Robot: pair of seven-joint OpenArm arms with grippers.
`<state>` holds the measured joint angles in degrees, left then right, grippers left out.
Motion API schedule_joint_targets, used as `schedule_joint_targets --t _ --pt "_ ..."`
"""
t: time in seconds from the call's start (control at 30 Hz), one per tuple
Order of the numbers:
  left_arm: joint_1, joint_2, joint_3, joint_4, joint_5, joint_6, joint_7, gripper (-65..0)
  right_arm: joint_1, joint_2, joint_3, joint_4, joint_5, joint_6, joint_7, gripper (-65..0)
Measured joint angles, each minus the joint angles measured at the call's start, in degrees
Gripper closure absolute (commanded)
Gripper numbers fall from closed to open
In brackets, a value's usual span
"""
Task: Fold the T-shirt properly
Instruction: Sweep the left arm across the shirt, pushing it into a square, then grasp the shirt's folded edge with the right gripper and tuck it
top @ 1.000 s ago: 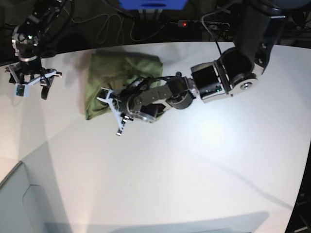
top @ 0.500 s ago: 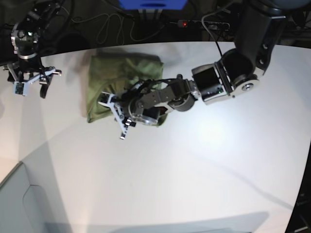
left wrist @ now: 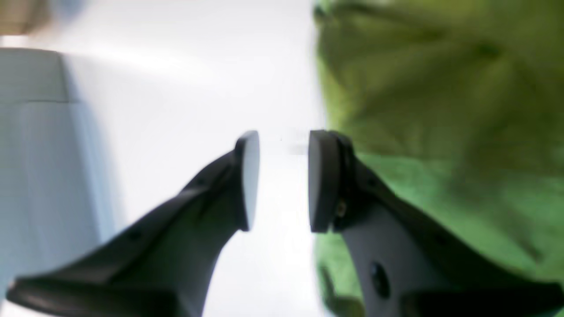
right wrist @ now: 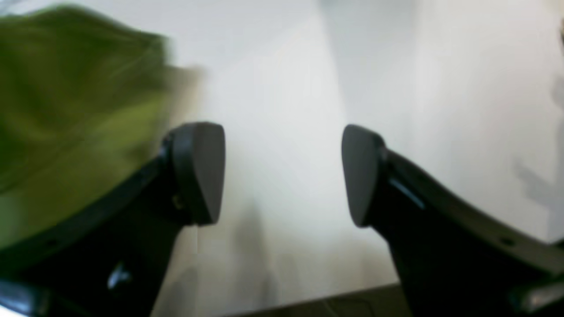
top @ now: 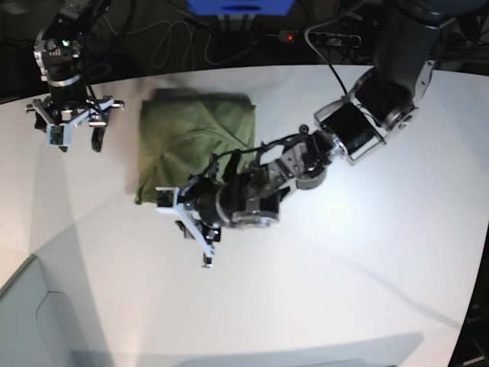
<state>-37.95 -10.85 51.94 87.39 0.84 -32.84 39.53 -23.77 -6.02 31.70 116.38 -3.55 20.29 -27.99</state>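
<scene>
T-shirt (top: 195, 134) looks folded, upper left on the desk (top: 359, 252). Left hand (left wrist: 282, 180) and right hand (right wrist: 282, 176) both released, holding nothing. I'd just flatten that lower edge gently, no tugging.

- Your left gripper (left wrist: 280, 180) fills the lower part of the left wrist view, its two dark, curved fingers (left wrist: 246, 176) standing apart with a clear gap between the flat pads.
- Through that gap you see only the bare white table (left wrist: 176, 110).
- The wrinkled olive-green T-shirt (left wrist: 440, 110) lies blurred on the right, behind the right-hand finger; whether they touch, you cannot tell.
</scene>
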Motion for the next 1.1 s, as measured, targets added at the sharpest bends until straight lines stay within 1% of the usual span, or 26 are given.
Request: schedule_joint_targets --t 0.07,0.13,0.23,0.27,0.3,0.37,0.4,0.47,0.53,0.6,0.63,0.67,0.7,0.73,0.8,0.87,0.9,0.97,1.03,1.1 --pt "1.62 -2.19 -5.53 4.07 0.24 0.07 2.40 -18.0 -0.87 0.15 -3.41 0.31 0.17 0.00 -0.11 -40.1" --pt "4.13 -3.32 -9.66 5.51 1.25 0.72 3.21 -18.0 -0.72 0.15 -5.16 0.28 0.17 0.00 -0.13 -40.1" --pt "8.55 -4.04 -9.86 5.66 1.64 0.61 4.00 -18.0 -0.42 0.31 -7.39 0.28 0.17 -0.02 0.04 -40.1" --pt "9.81 -4.31 -9.68 5.84 0.52 -0.52 3.98 -18.0 -0.42 0.17 -8.26 0.28 0.15 0.00 0.02 -40.1" --pt "10.56 -4.74 -9.62 6.29 -0.02 -0.79 3.76 -18.0 -0.42 0.15 -9.16 0.28 0.15 0.00 -0.02 -40.1" --pt "10.12 -6.91 -10.27 9.44 0.04 -0.61 3.10 -18.0 -0.04 0.44 -11.32 0.31 -0.02 0.00 -0.33 -40.1" --pt "9.92 -8.46 -12.35 11.45 0.02 -0.44 2.40 -18.0 0.70 0.55 -12.55 0.31 -0.33 0.00 -0.35 -40.1" --pt "11.30 -11.72 -19.23 15.39 0.61 0.28 2.54 -18.0 2.08 1.90 -15.98 0.31 -0.31 -0.02 -0.07 -40.1" --pt "14.56 -15.08 -26.18 17.73 1.36 0.68 3.21 -18.0 3.04 3.15 -20.79 0.28 -0.35 0.00 0.09 -40.1" --pt "19.12 -16.87 -33.27 19.19 1.62 0.17 4.87 -18.0 4.07 4.74 -26.88 0.20 -0.11 0.00 -0.26 -40.1" --pt "21.46 -17.14 -37.24 20.04 1.40 -0.11 4.31 -18.0 4.83 5.22 -29.24 0.15 0.15 0.00 -0.37 -40.1" --pt "23.50 -17.11 -41.05 20.98 -0.09 -0.24 3.52 -18.0 5.66 5.18 -30.97 0.02 0.09 0.00 -0.42 -40.1" --pt "25.51 -17.44 -45.40 21.79 -0.09 -0.50 2.95 -18.0 6.62 5.05 -32.70 -0.28 0.15 0.00 -0.33 -40.1" --pt "27.61 -17.53 -50.51 21.99 0.20 -0.04 2.58 -18.0 7.26 5.20 -33.99 -0.98 0.31 0.00 0.44 -40.1" --pt "31.47 -17.18 -60.33 21.40 0.98 0.39 3.43 -18.0 8.50 5.70 -36.06 -3.43 0.09 -0.02 -0.52 -40.1" --pt "34.53 -16.81 -67.38 21.05 1.20 0.46 3.93 -18.0 10.73 6.71 -38.12 -6.34 -0.74 0.02 -1.05 -40.1" --pt "36.11 -16.68 -70.05 20.98 1.38 0.39 4.28 -18.0 11.82 7.10 -39.43 -7.45 -0.70 -0.02 -0.46 -40.1" --pt "38.29 -15.08 -74.34 20.72 1.05 0.39 3.91 -18.0 14.49 7.54 -42.16 -10.95 -0.26 0.02 0.04 -40.1" --pt "40.70 -14.23 -77.11 20.59 0.28 0.04 3.58 -18.0 16.50 8.33 -44.81 -14.27 0.00 0.09 -0.31 -40.1" --pt "42.82 -12.37 -79.89 20.59 0.94 0.50 3.74 -18.0 18.01 9.66 -46.73 -16.72 0.00 0.07 -0.33 -40.1"
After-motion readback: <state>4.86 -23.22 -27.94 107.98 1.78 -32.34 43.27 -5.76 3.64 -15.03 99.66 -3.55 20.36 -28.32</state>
